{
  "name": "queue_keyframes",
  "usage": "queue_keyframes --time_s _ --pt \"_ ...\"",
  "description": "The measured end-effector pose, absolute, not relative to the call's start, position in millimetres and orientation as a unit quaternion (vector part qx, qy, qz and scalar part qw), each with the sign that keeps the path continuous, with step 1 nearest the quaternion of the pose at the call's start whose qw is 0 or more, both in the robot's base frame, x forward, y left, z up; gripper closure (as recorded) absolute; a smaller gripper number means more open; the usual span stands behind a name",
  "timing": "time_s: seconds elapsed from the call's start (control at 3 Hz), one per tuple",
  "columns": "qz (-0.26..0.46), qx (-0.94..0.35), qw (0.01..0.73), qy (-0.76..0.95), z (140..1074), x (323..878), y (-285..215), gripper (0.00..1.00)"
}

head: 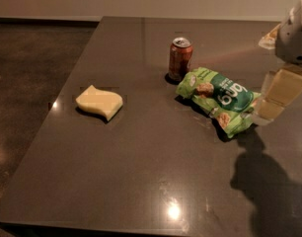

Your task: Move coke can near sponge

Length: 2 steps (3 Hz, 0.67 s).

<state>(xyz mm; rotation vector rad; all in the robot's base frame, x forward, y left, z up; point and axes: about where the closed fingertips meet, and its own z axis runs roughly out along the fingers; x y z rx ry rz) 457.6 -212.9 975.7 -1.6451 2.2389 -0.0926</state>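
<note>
The coke can stands upright near the far middle of the dark table. It is reddish-brown with a silver top. The sponge, a flat pale yellow block with wavy edges, lies on the left part of the table, well apart from the can. My gripper hangs at the right edge of the view, above the table and just right of the green bag. It is to the right of the can and does not touch it, and it holds nothing that I can see.
A crinkled green snack bag lies just right of the can, between the can and my gripper. The table's left edge drops to a dark floor. The arm's shadow falls at the front right.
</note>
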Motion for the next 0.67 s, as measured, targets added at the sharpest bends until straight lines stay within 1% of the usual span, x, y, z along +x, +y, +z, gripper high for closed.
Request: queue_keyframes --time_s 0.67 --pt "-0.001 -0.485 0.245 0.840 969 535 -198 0.00"
